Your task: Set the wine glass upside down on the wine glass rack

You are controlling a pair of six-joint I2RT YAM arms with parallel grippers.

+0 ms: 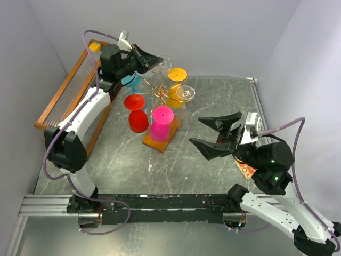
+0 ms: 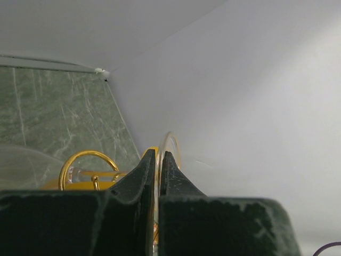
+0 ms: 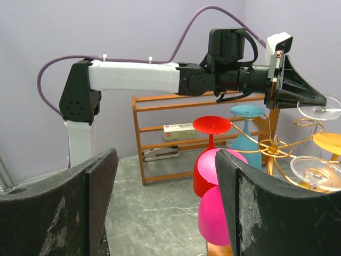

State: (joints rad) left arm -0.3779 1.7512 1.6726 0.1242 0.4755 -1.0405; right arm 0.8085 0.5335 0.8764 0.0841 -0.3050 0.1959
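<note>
The wine glass rack [image 1: 160, 95], gold wire scrolls on a wooden base [image 1: 157, 143], stands mid-table. Red [image 1: 137, 116], pink [image 1: 161, 124], blue [image 1: 131, 81], orange [image 1: 177, 76] and one clear glass [image 1: 185, 92] hang on it upside down. My left gripper [image 1: 152, 62] is at the rack's far side, shut on the flat foot of a clear wine glass [image 1: 163, 65]. In the left wrist view the foot's rim [image 2: 171, 143] shows pinched between the fingers. The right wrist view shows that foot [image 3: 321, 110] above a gold scroll. My right gripper [image 1: 196, 131] hangs open to the right of the rack, holding nothing.
A tall orange-brown slatted wooden frame [image 1: 68, 92] stands along the left wall, with a small box [image 3: 179, 131] and a stapler [image 3: 160, 154] on its rails. A small orange item [image 1: 245, 169] lies by the right arm. Walls close the table at back and sides.
</note>
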